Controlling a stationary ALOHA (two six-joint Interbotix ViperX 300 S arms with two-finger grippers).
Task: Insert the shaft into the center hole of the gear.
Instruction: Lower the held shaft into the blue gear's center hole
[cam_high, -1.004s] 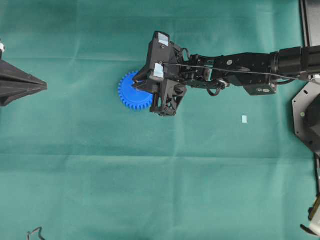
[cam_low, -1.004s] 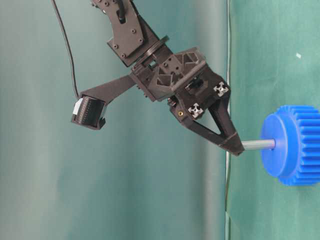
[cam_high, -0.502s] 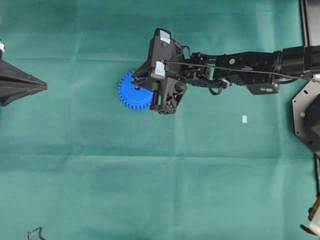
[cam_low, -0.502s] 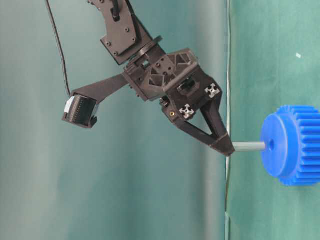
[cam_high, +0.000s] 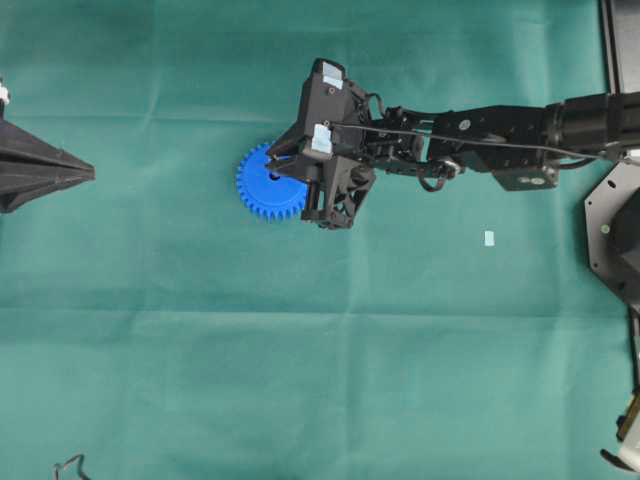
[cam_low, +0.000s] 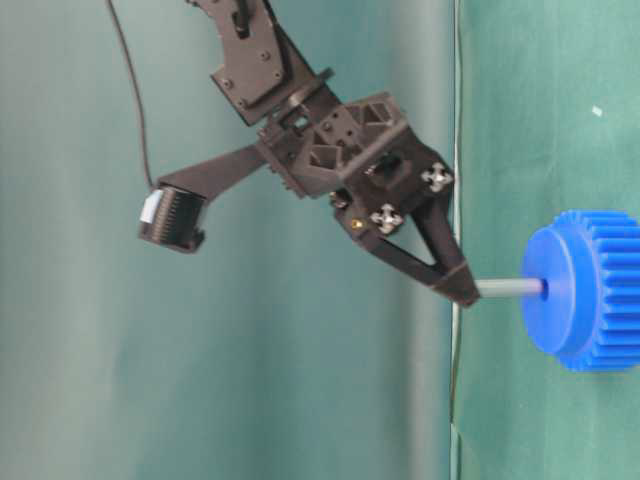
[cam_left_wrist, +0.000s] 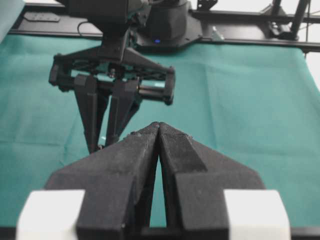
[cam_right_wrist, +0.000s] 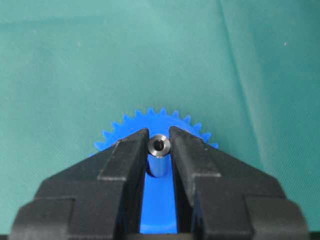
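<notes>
The blue gear (cam_high: 262, 186) lies flat on the green cloth, left of the middle. My right gripper (cam_high: 280, 168) hangs over it, shut on the silvery shaft (cam_right_wrist: 159, 156). From table level the shaft (cam_low: 508, 288) sticks straight out of the right gripper (cam_low: 465, 293) with its tip touching the gear (cam_low: 592, 292) at the center hole (cam_low: 543, 288). In the right wrist view the gear (cam_right_wrist: 159, 205) fills the space behind the right gripper (cam_right_wrist: 159, 134), and the shaft hides part of the hole. My left gripper (cam_high: 88, 174) rests shut and empty at the far left, its left gripper tips (cam_left_wrist: 158, 125) pressed together.
A small pale scrap of tape (cam_high: 489, 238) lies on the cloth right of the middle. The right arm (cam_high: 480, 145) stretches in from the right edge, where black mounts (cam_high: 612, 235) and a dark frame (cam_high: 620, 40) stand. A thin cable (cam_high: 70, 465) curls at the bottom left.
The right gripper drew the shaft back a little off the gear's hub, then brought it in again, so its tip now meets the hole. The left arm has not moved.
</notes>
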